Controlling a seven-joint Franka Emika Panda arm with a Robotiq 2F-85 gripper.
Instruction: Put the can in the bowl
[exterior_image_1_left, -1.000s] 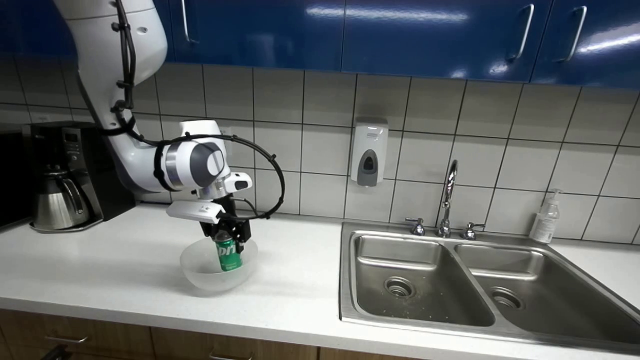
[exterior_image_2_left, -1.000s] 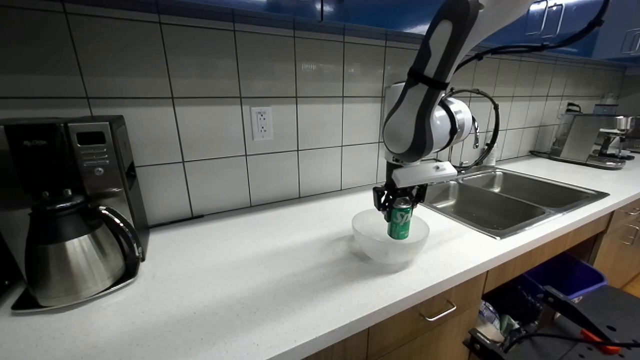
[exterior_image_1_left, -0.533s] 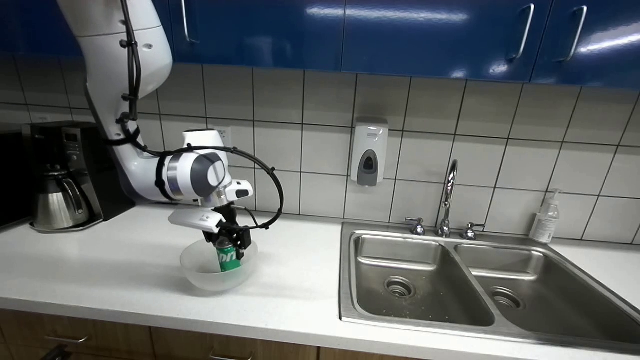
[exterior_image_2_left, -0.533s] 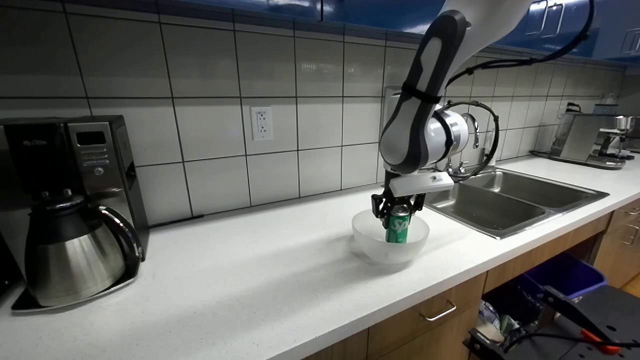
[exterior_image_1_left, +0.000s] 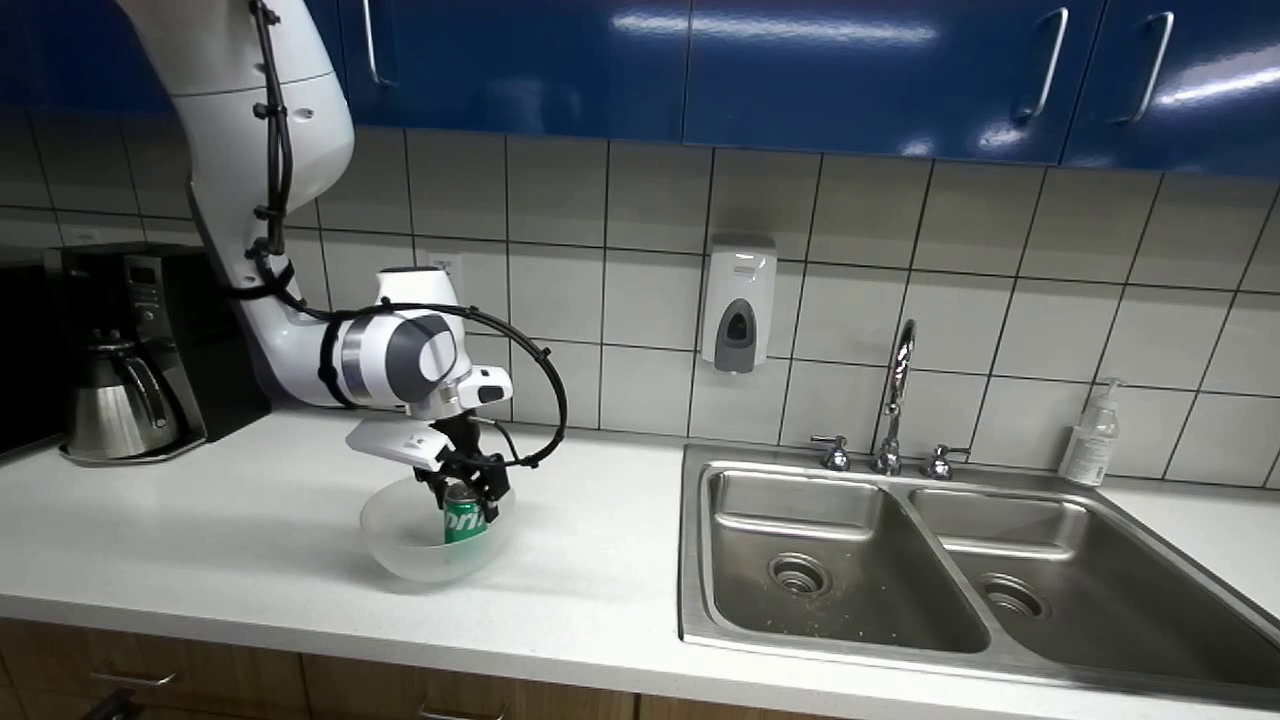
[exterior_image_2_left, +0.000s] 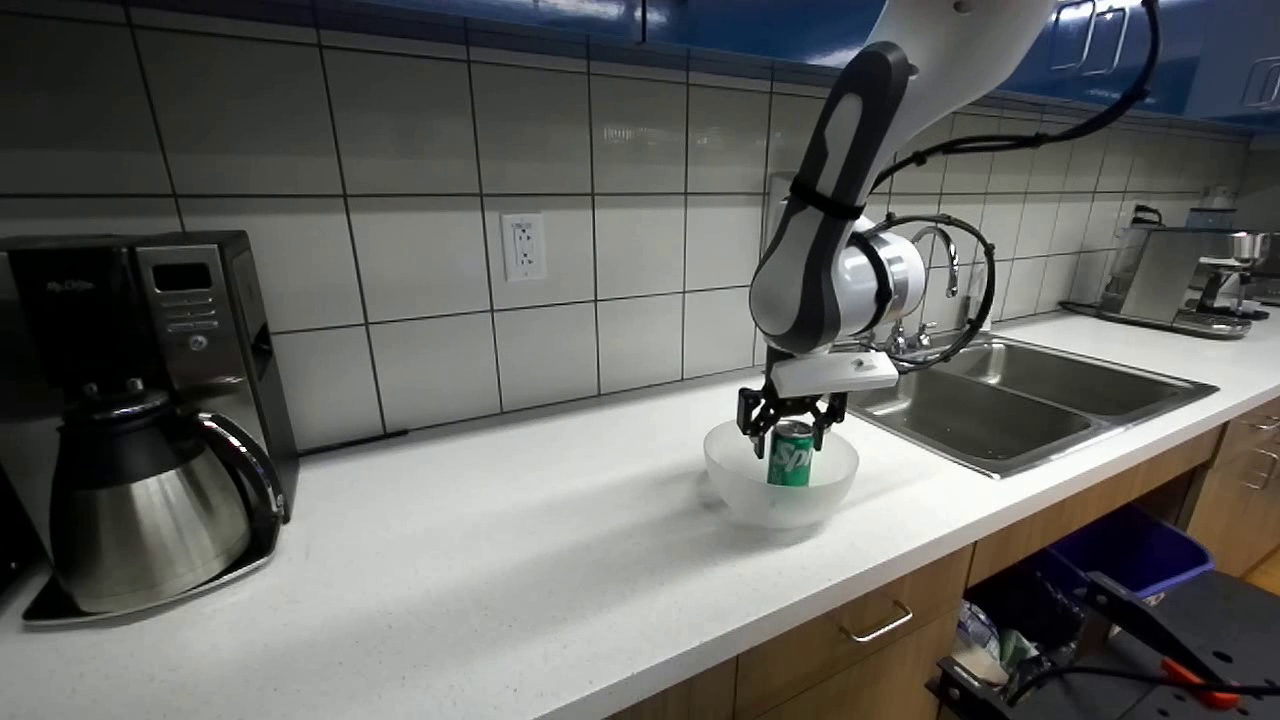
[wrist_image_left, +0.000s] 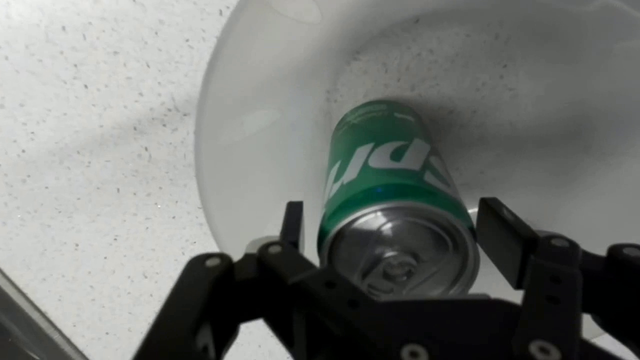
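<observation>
This is a kitchen, though whether it belongs to a home or a workplace I cannot tell. A white, speckled countertop (exterior_image_2_left: 450, 550) runs along a tiled wall (exterior_image_1_left: 655, 300), with glossy blue cabinets (exterior_image_1_left: 860, 85) above and wood-faced drawers (exterior_image_1_left: 220, 665) below. Set into it is a stainless-steel sink (exterior_image_1_left: 951, 556) with two basins, a tall curved faucet (exterior_image_1_left: 897, 390) standing at its back between two handles (exterior_image_1_left: 835, 455). A soap dispenser (exterior_image_1_left: 739, 280) hangs on the tiles, and a pump bottle (exterior_image_1_left: 1091, 445) stands at the sink's rear edge. A coffee maker (exterior_image_2_left: 195, 355) holds a steel carafe (exterior_image_2_left: 150, 530), an outlet (exterior_image_2_left: 524, 246) is set in the wall, and beyond the sink sits what looks like an espresso machine (exterior_image_2_left: 1170, 275).
</observation>
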